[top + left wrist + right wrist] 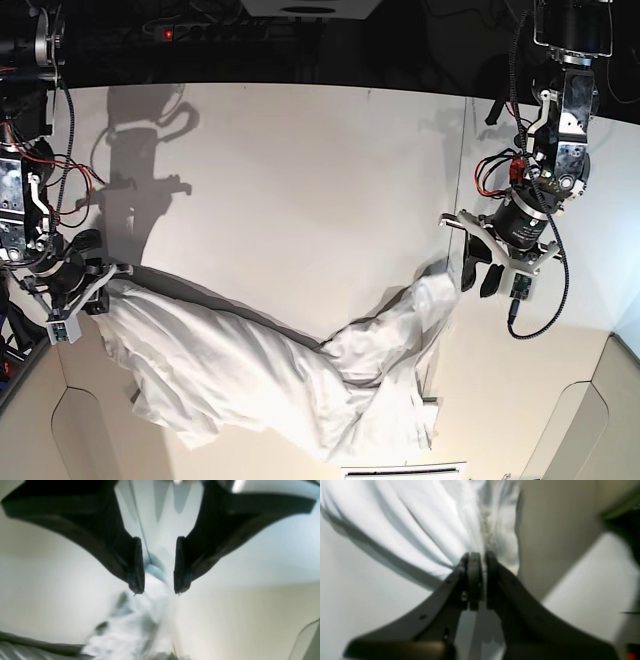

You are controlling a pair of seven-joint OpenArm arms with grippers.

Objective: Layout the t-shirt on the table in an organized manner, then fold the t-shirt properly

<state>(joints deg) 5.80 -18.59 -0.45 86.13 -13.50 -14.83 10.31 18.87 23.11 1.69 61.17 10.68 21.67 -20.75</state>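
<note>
t-shirt (270, 385): one, white, the only cloth | table (300, 170): one, white | robot arms: two | grippers: two, left gripper (482, 272) and right gripper (97, 290) | dark seam line (462, 170) on the tabletop: one

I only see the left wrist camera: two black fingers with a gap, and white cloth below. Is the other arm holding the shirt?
Observer: Yes. The right gripper is shut on the t-shirt, pinching a bunched edge.
Operator: Where is that arm?
Observer: In the base view it is at the picture's left edge. The shirt runs from there across the table toward the left gripper.
Operator: Is the shirt flat?
Observer: No. It is wrinkled and bunched, not spread out.
</note>
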